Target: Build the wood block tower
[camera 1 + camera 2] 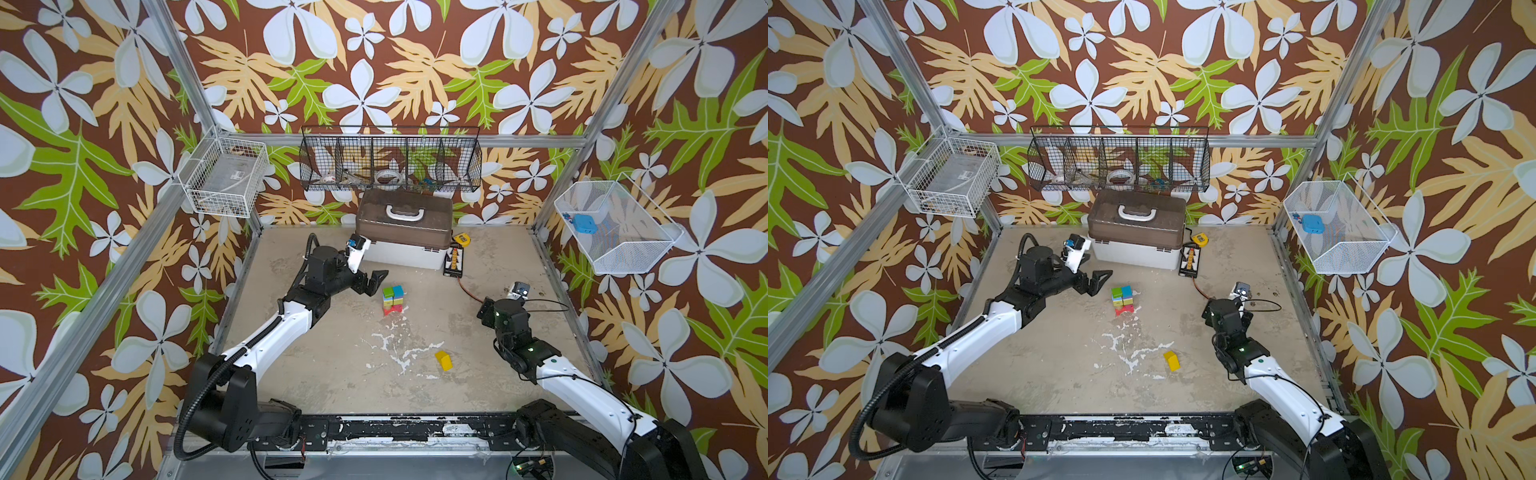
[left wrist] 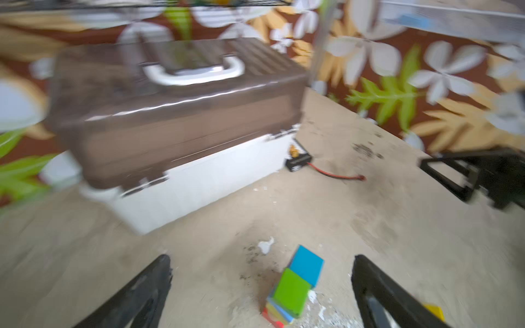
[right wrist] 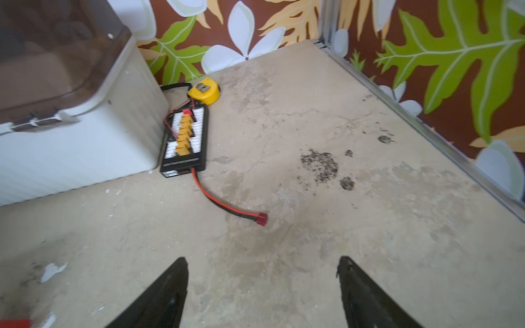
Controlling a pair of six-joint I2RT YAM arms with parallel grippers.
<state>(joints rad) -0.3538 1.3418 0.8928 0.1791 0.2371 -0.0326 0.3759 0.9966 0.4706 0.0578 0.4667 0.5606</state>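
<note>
Robot test cell: aluminium frame (image 1: 519, 141), wallpapered walls (image 1: 415, 62) (floral print), hanging wire baskets (image 1: 390, 164).

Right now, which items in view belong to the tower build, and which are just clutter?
Job:
- tower, partly stacked
- loose yellow block, lying apart from it

Clutter:
- brown-lidded white box
- yellow tape measure
- black connector board
- black wire basket on the back wall

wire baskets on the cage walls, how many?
3. A white wire basket on the left wall, a long black wire basket on the back wall, and a white mesh basket on the right wall. None seems hidden.
</note>
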